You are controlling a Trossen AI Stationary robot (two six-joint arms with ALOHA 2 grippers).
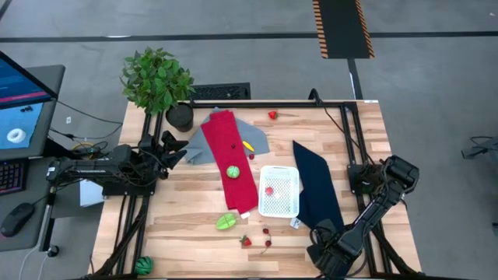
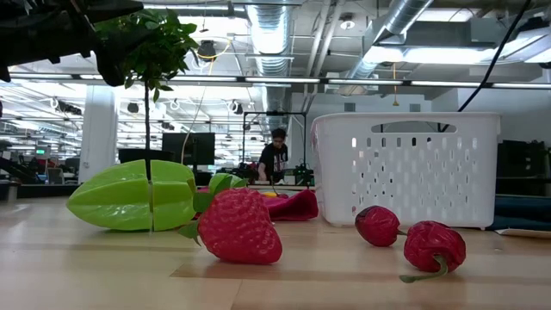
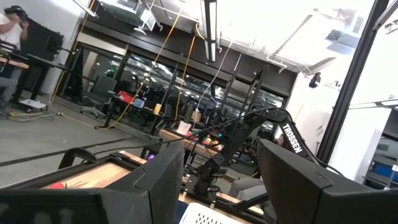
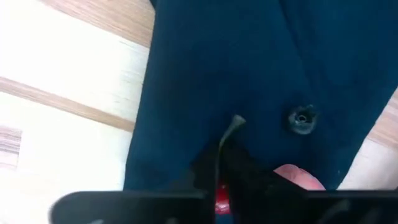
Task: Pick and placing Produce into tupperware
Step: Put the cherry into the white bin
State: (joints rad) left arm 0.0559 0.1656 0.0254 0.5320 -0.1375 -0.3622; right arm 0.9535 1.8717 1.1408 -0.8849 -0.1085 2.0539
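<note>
I have the right gripper (image 4: 219, 186), over the navy cloth (image 4: 249, 81) just beside the tupperware (image 1: 279, 190), pinching a small red stemmed fruit (image 4: 222, 198); next, I judge, it needs carrying over that tub.

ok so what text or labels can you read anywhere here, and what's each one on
"TROSSEN": white letters down the dark arm seen far off in the left wrist view.
Monitor beside the table: screen content too small to read.
Tub, cloths, produce: no text visible.
</note>
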